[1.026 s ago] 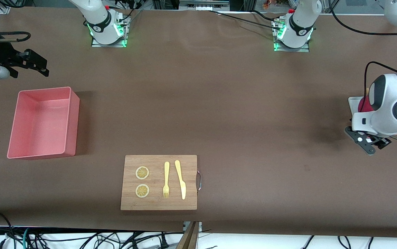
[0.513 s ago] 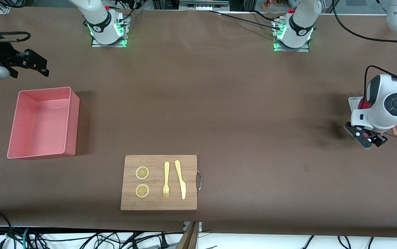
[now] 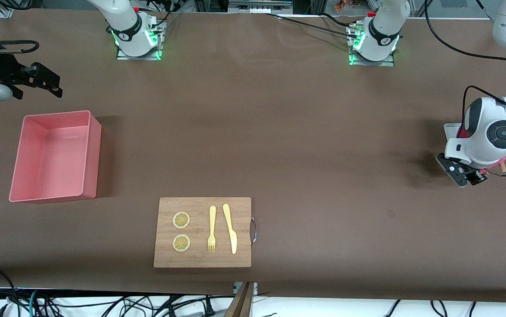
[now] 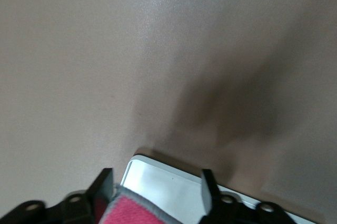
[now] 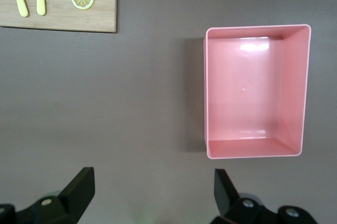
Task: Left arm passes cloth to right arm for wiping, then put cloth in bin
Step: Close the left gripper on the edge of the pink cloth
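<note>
The magenta-red cloth (image 3: pixel 462 131) lies on a small white tray (image 3: pixel 449 129) at the left arm's end of the table, mostly hidden under the left arm's hand (image 3: pixel 477 147). In the left wrist view my left gripper (image 4: pixel 156 192) is open just above the tray (image 4: pixel 168 182), its fingers on either side of a corner of the cloth (image 4: pixel 131 211). The pink bin (image 3: pixel 54 156) stands empty at the right arm's end. My right gripper (image 3: pixel 43 81) waits over the bare table beside the bin. It is open and empty (image 5: pixel 151 190), and the bin (image 5: pixel 255 92) shows in its view.
A wooden cutting board (image 3: pixel 203 232) with two lemon slices, a yellow fork and a yellow knife lies near the table's front edge. It also shows in the right wrist view (image 5: pixel 58 2). Brown mat covers the table between the bin and the tray.
The left arm's hand has turned and come down closer onto the tray and cloth. The right arm has not moved.
</note>
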